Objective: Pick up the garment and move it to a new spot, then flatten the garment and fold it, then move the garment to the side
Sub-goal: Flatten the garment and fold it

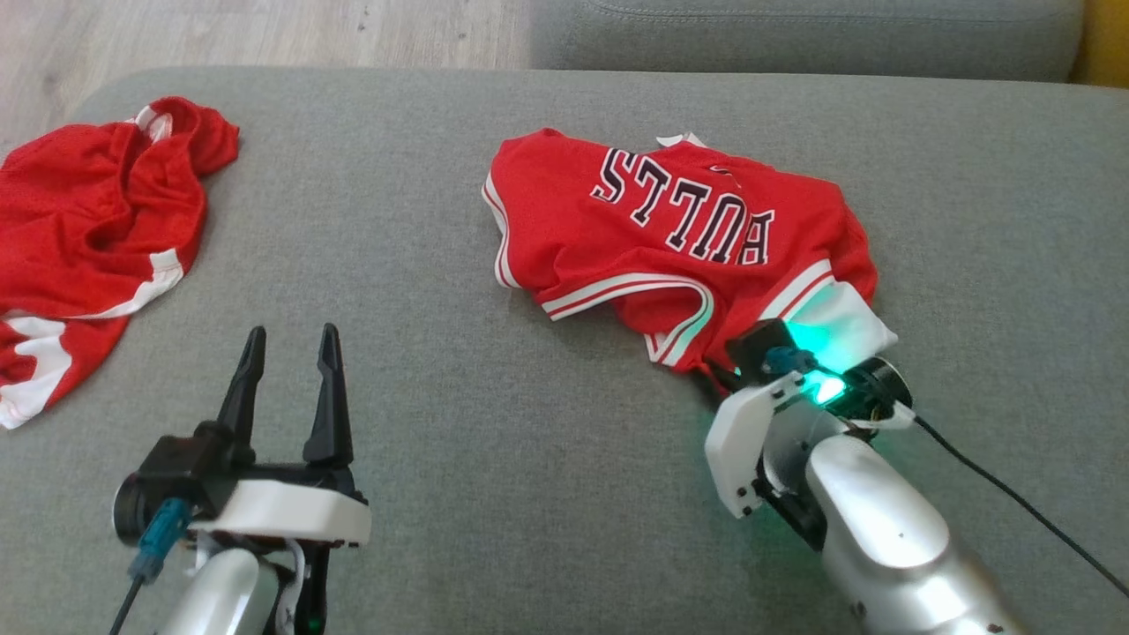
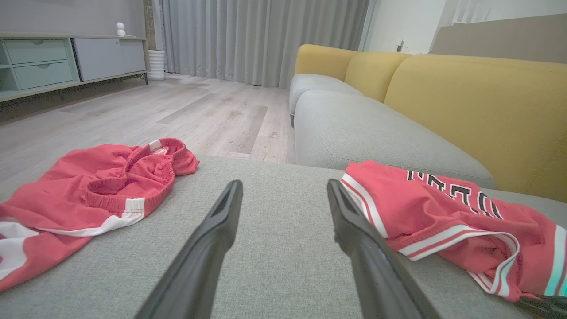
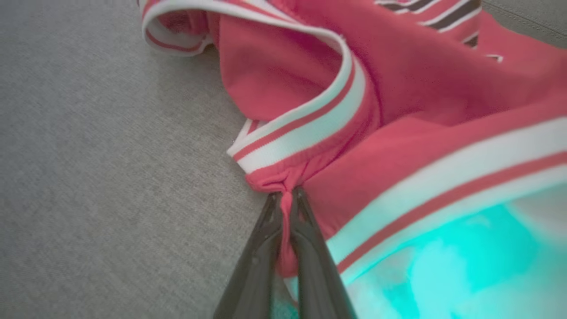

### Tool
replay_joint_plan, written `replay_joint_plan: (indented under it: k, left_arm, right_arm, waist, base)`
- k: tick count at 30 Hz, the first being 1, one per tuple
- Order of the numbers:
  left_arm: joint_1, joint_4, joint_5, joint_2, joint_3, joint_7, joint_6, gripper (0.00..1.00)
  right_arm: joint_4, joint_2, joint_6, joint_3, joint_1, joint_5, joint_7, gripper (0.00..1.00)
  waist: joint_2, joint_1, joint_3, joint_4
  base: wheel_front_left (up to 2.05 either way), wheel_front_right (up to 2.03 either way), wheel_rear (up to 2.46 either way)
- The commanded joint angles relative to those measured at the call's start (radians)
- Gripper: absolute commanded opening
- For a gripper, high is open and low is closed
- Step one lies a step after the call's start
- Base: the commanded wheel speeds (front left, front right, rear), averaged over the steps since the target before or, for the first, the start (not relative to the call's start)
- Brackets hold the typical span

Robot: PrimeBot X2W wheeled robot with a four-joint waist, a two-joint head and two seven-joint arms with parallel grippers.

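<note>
Looking down at the grey cushion (image 1: 529, 423), I treat it as my reference for everything. The jersey (image 1: 670, 238) lies crumpled on the cushion's right half, lettering upside down to me and its striped armhole trim (image 3: 305, 133) curling up loose. The red shorts (image 1: 88, 220) sit bunched at the cushion's far left edge, well apart from the jersey.

My left gripper (image 1: 293, 329) hovers over the cushion's near left part, fingers spread wide and holding nothing. My right gripper (image 3: 285, 197) is down at the cushion's near right, jaws clenched on a small gather of red fabric at the jersey's near corner, just below the trim.

I judge this cloth to be light, limp and a bit slick, so it will drape and swing once lifted, and a thin pinch could slide out. The stitched trim looks the firmest place to hold. For flattening I would want the left fingers on a matching corner, so that the body hangs evenly between both arms.
</note>
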Motion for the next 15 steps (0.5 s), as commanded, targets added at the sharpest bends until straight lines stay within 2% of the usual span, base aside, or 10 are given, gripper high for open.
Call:
replay_joint_plan:
  k: [1,6,11,15]
  left_arm:
    - [-0.053,-0.022,0.008,0.016,0.033,-0.012,-0.002,1.0]
    - [-0.049,-0.016,0.004,0.017,0.033,-0.016,-0.003,1.0]
    - [-0.04,-0.016,-0.001,0.023,0.039,-0.019,0.001,1.0]
    - [-0.033,-0.018,-0.005,0.028,0.043,-0.02,0.005,1.0]
  right_arm:
    - [-0.02,0.001,0.007,0.007,-0.019,0.015,-0.027,0.0]
    - [-0.087,0.001,0.007,-0.01,-0.06,0.067,-0.105,0.0]
    - [-0.247,0.001,0.007,0.014,-0.157,0.117,-0.167,0.0]
    - [-0.373,0.001,0.007,0.056,-0.255,0.205,-0.161,0.0]
  waist:
    - [0.0,-0.0001,-0.004,-0.003]
    - [0.0,-0.0001,-0.022,-0.016]
    - [0.0,-0.0001,-0.05,-0.039]
    - [0.0,-0.0001,-0.067,-0.052]
  base:
    - [0.0,0.0,0.0]
    - [0.0,0.0,0.0]
    - [0.0,0.0,0.0]
    - [0.0,0.0,0.0]
